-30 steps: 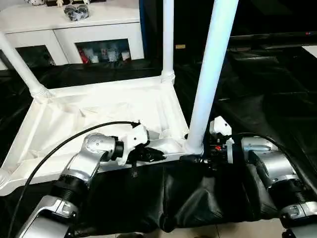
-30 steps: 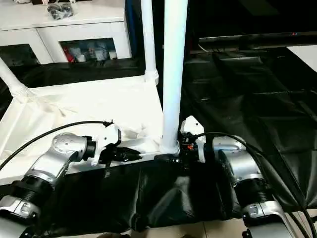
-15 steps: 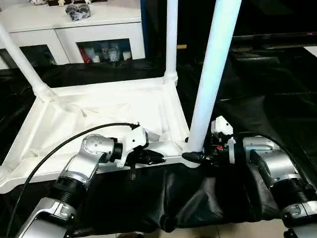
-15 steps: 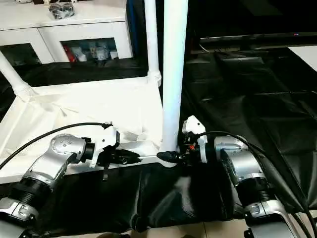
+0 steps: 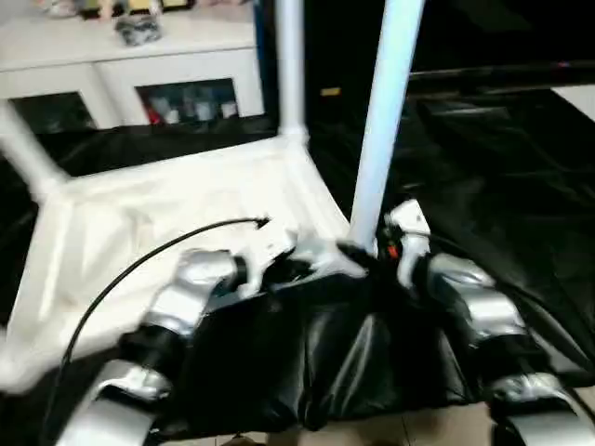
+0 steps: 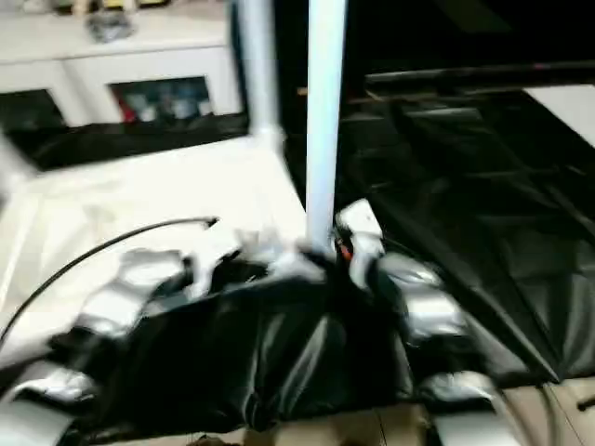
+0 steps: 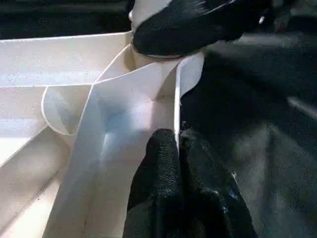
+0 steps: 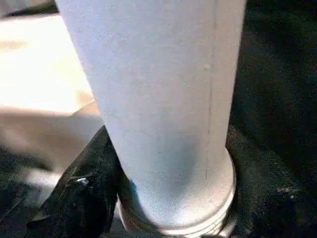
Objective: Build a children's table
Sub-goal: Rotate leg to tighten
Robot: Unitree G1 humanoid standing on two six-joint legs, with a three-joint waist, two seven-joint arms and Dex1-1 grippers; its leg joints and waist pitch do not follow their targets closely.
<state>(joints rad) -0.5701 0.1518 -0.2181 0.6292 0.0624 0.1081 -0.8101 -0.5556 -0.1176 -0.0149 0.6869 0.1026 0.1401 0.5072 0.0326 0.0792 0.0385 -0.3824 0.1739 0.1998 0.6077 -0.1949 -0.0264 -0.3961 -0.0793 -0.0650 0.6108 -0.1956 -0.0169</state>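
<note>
Two pincers work the tabletop's point(image 5: 167, 200) near corner, at five o'clock: the left pincer point(image 7: 176, 148) stays pinched on its thin rim, while the right pincer point(image 8: 163, 198) has narrowed around the upright leg point(image 5: 381, 121) at its socket, likely seating it firmly.
</note>
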